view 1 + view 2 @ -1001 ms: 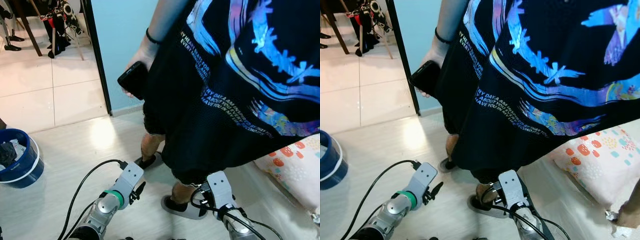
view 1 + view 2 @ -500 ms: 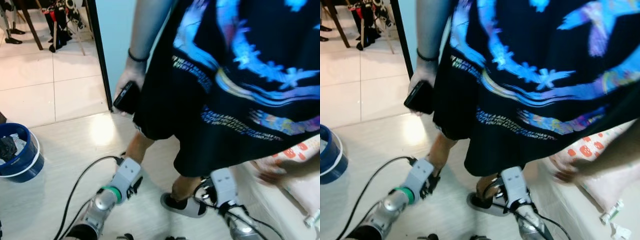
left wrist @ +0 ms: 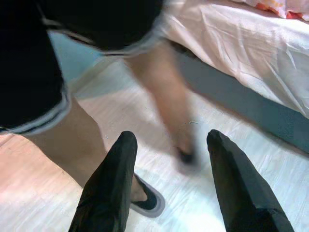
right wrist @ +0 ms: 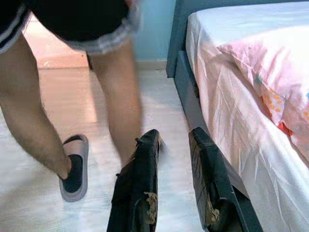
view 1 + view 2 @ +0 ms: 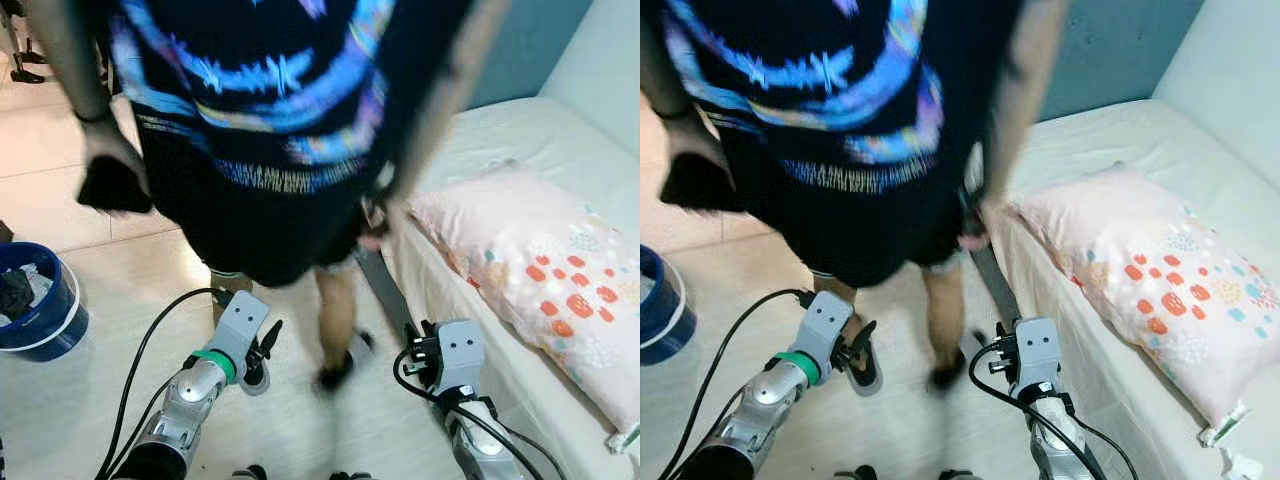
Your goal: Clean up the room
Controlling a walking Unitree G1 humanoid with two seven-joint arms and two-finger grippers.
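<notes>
A person (image 5: 250,120) in a black shirt with blue and purple print and black shorts stands directly in front of the robot, blurred by motion, on a pale wood-look floor (image 5: 90,400). One hand (image 5: 105,150) on the robot's left side holds a dark phone (image 5: 112,186); the person's other hand (image 5: 975,225) hangs near the edge of the bed. The person wears grey slippers (image 4: 75,169), 1 foot planted flat and the other raised at the heel. The left gripper (image 3: 169,183) is held low over the floor, its 2 black fingers (image 3: 108,188) spread wide apart with nothing between them, pointing toward the person's legs. The right gripper (image 4: 171,183) is also low, just beside the dark bed frame (image 4: 181,72), its fingers parted by a narrow gap and holding nothing. On the robot's right stands a bed (image 5: 500,150) with a white sheet, and on it lies a pink pillow (image 5: 530,270) patterned with red and teal spots. Close to the pillow's near corner, at the mattress edge, lies a small crumpled wrapper-like piece (image 5: 1222,418); what it is cannot be told. On the floor to the robot's left sits a blue bucket (image 5: 45,325) with a white rim, holding dark and light items. Black cables (image 5: 150,350) run along both silver arms.
</notes>
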